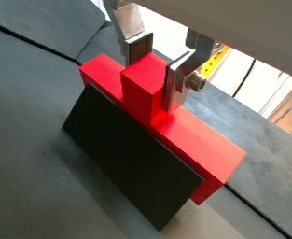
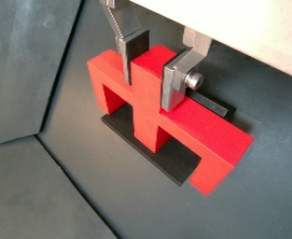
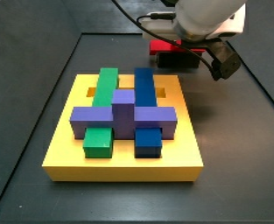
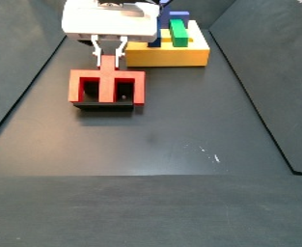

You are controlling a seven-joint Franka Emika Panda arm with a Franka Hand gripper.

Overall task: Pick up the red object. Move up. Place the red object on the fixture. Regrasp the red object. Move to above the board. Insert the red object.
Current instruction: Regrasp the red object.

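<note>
Resting on the fixture [image 4: 104,104] at the upper left of a side view, the red object [image 4: 105,87] lies with its legs and stem visible in a wrist view [image 2: 160,117]; the hand [image 1: 160,67] straddles the central stem, its fingers [image 2: 174,86] pinching it, as far as I can judge; this looks like the placing or regrasping step; next comes lifting and carrying to above the board [image 3: 125,162], which sits mid-frame on the worktop [image 4: 179,154], well apart.
</note>
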